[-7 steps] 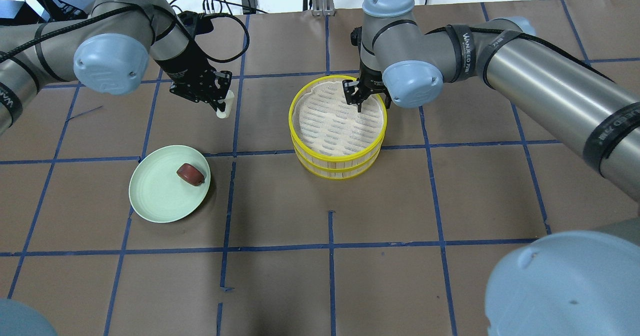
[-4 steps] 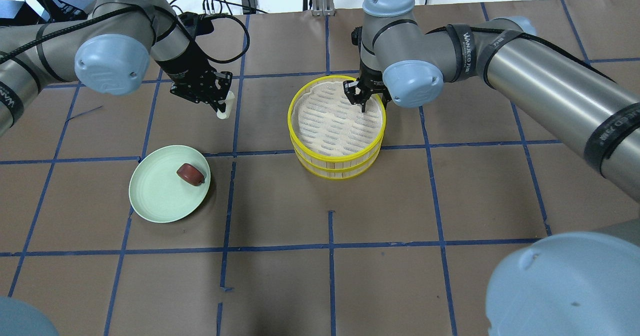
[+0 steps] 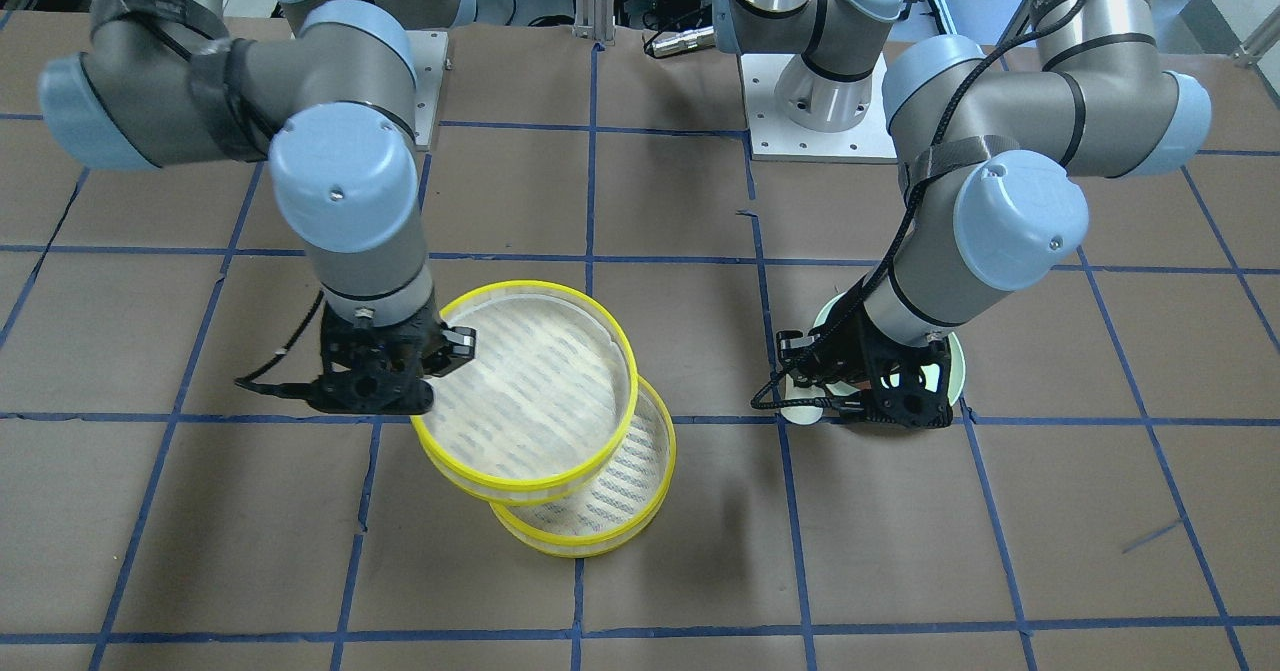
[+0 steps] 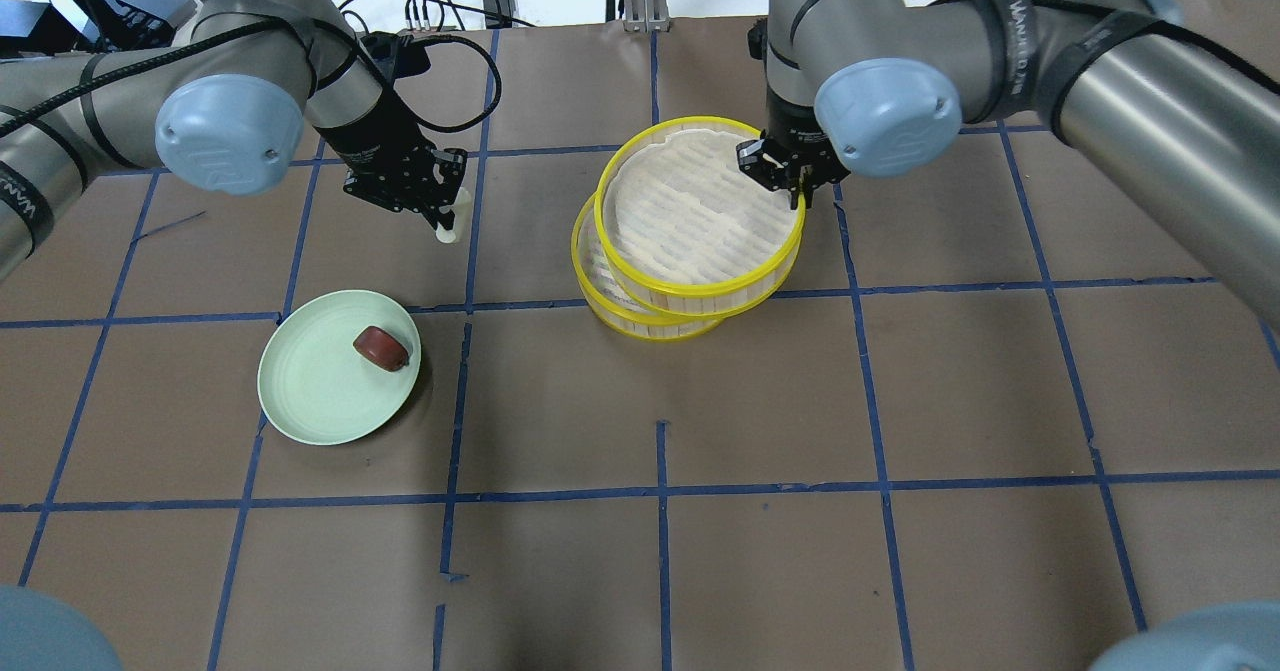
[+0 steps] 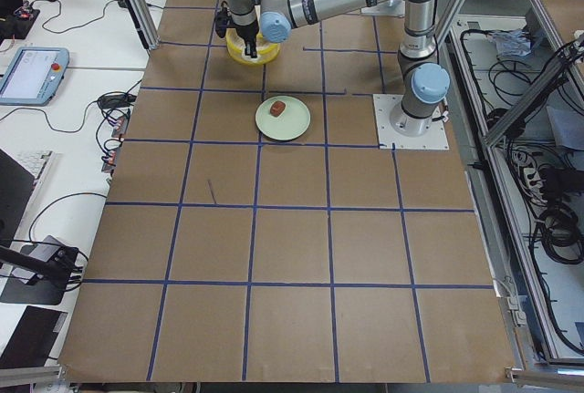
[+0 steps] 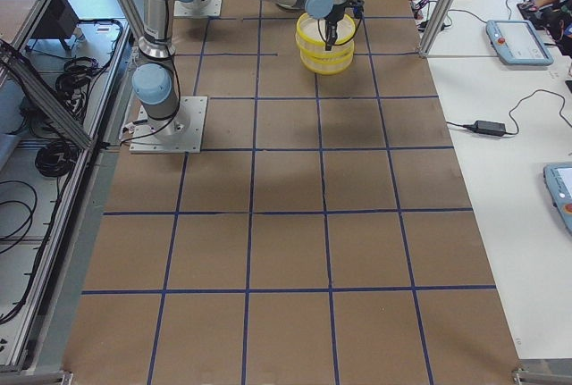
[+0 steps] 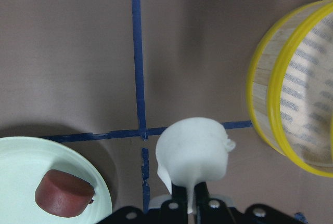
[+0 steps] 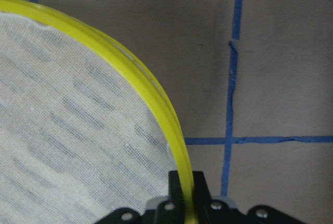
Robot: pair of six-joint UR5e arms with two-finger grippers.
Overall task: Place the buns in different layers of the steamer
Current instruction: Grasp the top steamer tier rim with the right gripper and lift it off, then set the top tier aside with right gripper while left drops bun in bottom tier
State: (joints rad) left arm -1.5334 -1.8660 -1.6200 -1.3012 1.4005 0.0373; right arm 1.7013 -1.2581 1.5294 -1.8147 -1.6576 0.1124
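My right gripper is shut on the far right rim of the upper steamer tray. It holds the tray raised and offset to the right above the lower tray, as the front view also shows. The right wrist view shows the yellow rim between the fingers. My left gripper is shut on the white bun and holds it above the table, left of the steamer. The reddish-brown bun lies on the pale green plate.
Brown table with blue tape grid. Cables lie at the far edge behind the left arm. The plate stands nearer the front than the left gripper. The lower tray's bottom shows partly uncovered.
My right gripper has lifted the upper tray off the lower one and carried it to the right and farther away. My left gripper with the white bun has barely moved.
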